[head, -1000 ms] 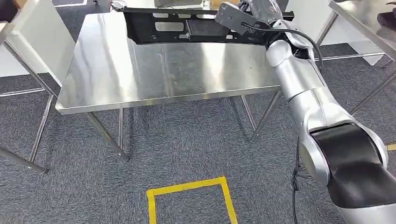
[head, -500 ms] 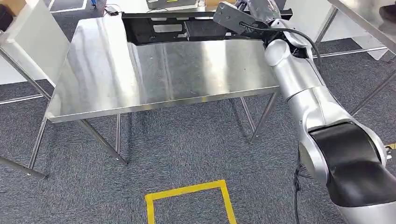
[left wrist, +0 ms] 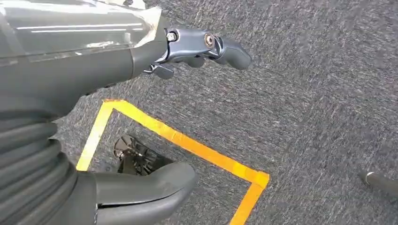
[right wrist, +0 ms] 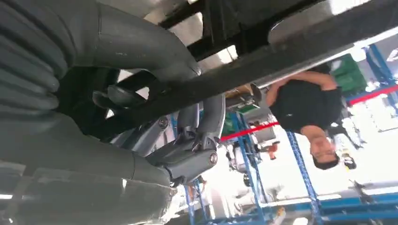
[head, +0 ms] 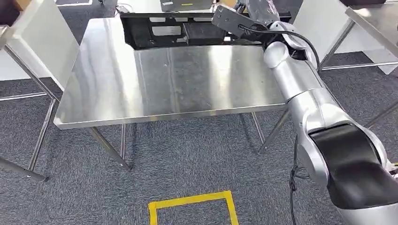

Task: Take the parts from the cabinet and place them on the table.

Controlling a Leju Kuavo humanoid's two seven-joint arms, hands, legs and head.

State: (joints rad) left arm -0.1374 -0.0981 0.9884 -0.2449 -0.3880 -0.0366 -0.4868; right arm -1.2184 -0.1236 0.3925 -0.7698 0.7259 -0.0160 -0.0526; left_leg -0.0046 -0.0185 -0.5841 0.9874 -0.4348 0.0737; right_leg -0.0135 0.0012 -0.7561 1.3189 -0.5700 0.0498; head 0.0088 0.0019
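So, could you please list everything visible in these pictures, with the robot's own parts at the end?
Part: one, black, long, at the far edge of the middle table, held at one end.
Table: one, shiny steel, centre of the head view.
Other tables: two, steel, one at each side.
Tape square: one, yellow, on the grey carpet near the robot.
Person: one, in a black top, beyond the part in the right wrist view.
Racks: blue, behind the person.
Left hand: over the carpet, holding nothing.
Right hand: fingers hooked round the part.
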